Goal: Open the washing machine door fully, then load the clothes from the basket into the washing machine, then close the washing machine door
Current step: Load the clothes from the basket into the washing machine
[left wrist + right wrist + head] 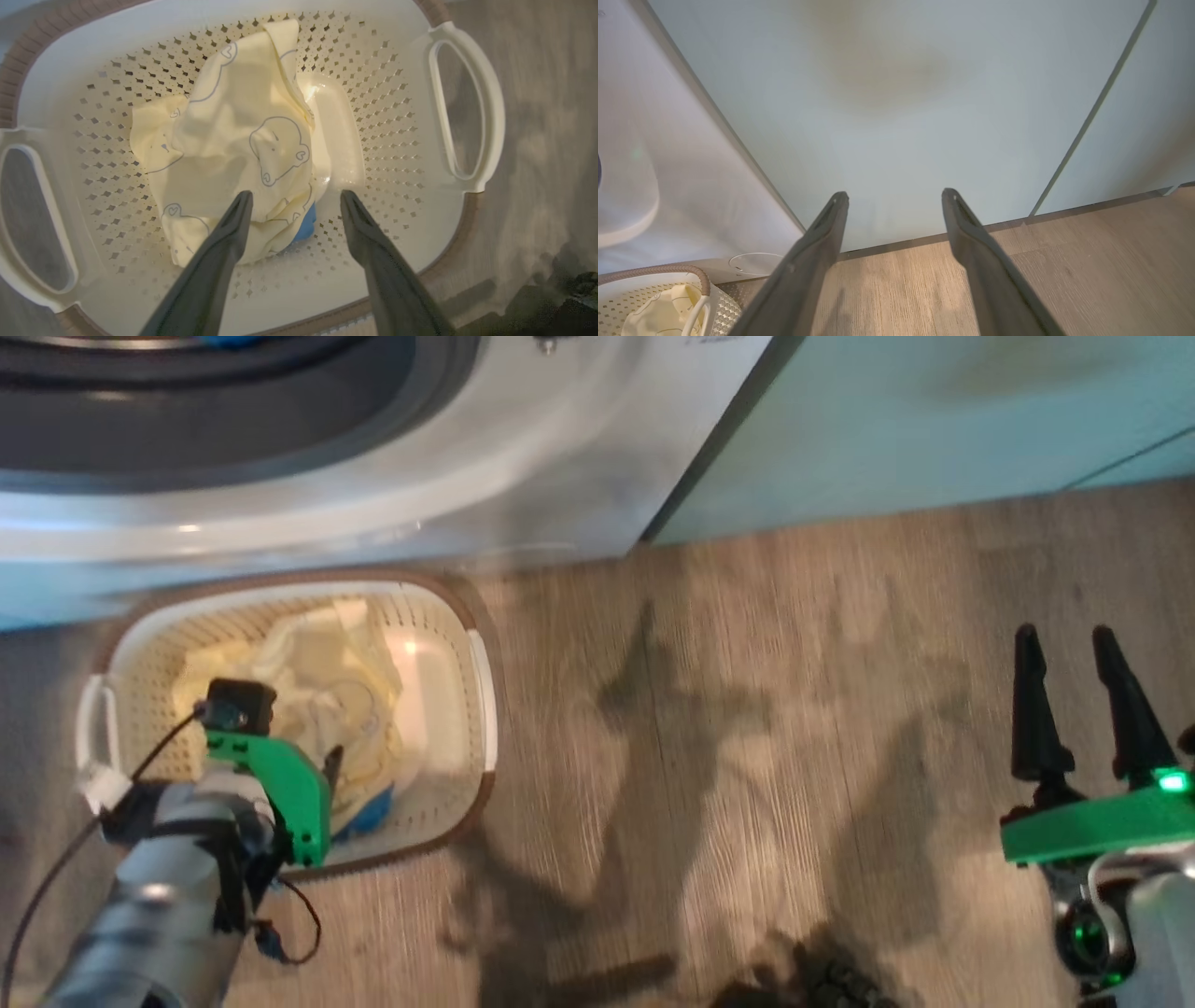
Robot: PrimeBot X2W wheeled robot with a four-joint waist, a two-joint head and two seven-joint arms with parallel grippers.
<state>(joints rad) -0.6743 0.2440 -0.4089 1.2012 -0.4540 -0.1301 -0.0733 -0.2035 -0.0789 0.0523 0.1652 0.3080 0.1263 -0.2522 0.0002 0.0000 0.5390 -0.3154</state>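
Observation:
The cream basket point(481, 691) stands on the floor just in front of the white washing machine point(523, 439), whose grey rubber ring point(280, 420) shows at the top. Pale yellow clothes point(327, 700) with cartoon outlines lie in the basket, a blue piece point(373, 817) under them. My left gripper point(327, 770) hangs over the basket's near side. Seen from its wrist, the left gripper point(296, 196) is open just above the clothes point(243, 140) and blue piece point(306, 224), holding nothing. My right gripper point(1064, 639) stands open over bare floor, far right. The washing machine door is out of view.
Pale-green cabinet doors point(901, 116) stand right of the washing machine's side point(668, 186), straight ahead of the right gripper point(895, 193). The basket point(658, 273) sits at that view's lower left. Wood-look floor point(747, 709) spreads between the arms. A white handle point(467, 107) sticks out from the basket's end.

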